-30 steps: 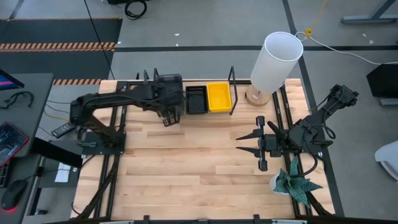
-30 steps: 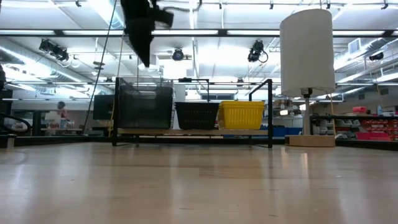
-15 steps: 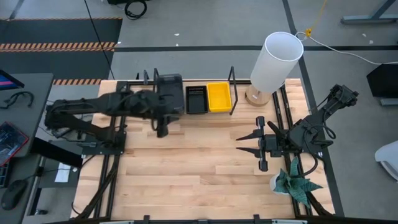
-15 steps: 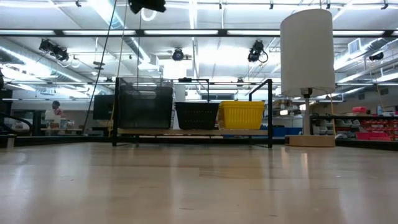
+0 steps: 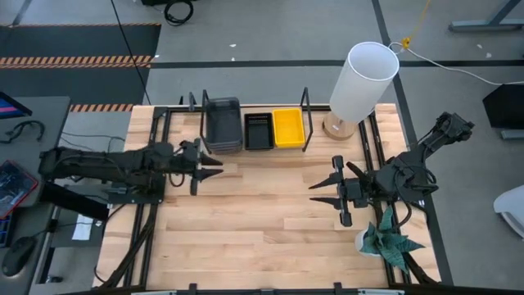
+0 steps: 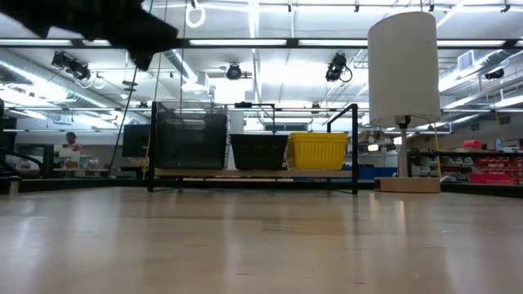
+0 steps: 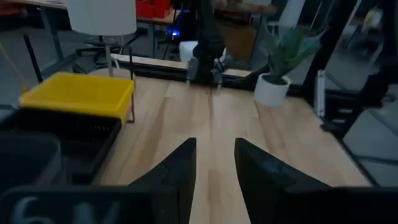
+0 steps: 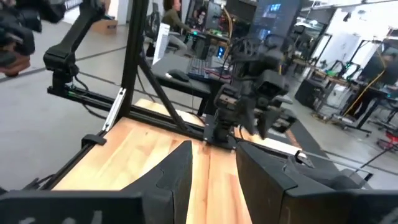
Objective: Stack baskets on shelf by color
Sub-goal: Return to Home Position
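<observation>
The left arm [image 5: 123,164] is swinging back off the shelf [image 5: 306,119] to the table's left, jaws apart and empty. The gray baskets [image 5: 223,124], black baskets [image 5: 259,131] and yellow baskets [image 5: 287,128] are sitting on the shelf, so the sorting is looking finished. The right arm [image 5: 409,174] is waiting, jaws apart.

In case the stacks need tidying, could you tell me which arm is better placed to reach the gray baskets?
Left, probably: the left claw is open, just in front of the gray baskets; the right claw, also open, waits farther off, past the yellow baskets.
</observation>
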`<state>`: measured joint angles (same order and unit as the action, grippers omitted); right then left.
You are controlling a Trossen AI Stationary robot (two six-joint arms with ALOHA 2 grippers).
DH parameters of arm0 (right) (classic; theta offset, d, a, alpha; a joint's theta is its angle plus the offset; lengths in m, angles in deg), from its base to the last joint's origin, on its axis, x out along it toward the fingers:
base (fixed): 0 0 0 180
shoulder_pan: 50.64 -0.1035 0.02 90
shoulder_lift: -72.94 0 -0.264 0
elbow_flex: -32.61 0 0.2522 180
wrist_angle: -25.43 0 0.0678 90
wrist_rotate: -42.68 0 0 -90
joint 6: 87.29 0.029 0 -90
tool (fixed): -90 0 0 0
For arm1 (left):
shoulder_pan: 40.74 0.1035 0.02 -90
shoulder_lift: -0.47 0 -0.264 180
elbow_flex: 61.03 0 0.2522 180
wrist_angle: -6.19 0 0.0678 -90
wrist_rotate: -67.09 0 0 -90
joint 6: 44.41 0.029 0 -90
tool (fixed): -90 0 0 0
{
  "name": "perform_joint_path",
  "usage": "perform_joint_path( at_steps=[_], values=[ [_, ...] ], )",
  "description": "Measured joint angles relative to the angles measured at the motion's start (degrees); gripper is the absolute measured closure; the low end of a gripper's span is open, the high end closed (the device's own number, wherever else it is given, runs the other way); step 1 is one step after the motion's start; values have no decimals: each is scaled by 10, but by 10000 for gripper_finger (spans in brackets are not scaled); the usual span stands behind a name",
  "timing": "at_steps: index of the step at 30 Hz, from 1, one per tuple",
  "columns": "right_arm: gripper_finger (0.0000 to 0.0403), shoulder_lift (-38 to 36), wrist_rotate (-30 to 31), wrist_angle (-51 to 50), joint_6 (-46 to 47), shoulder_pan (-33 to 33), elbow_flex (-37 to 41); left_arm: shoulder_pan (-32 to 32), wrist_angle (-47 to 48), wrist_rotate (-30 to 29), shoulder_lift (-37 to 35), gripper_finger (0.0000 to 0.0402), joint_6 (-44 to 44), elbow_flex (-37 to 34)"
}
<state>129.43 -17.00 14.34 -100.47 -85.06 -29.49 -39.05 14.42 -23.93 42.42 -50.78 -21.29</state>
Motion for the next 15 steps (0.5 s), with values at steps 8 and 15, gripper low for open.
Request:
perform_joint_path(
  at_steps=[8, 15],
  values=[
    [273, -99, -31, 33, -5, 49, 88, -4, -52, -2, -118, 286, -37, -99],
    [273, -242, -54, 89, 11, 79, 197, -18, -79, -12, -209, 286, -35, -145]
  ],
)
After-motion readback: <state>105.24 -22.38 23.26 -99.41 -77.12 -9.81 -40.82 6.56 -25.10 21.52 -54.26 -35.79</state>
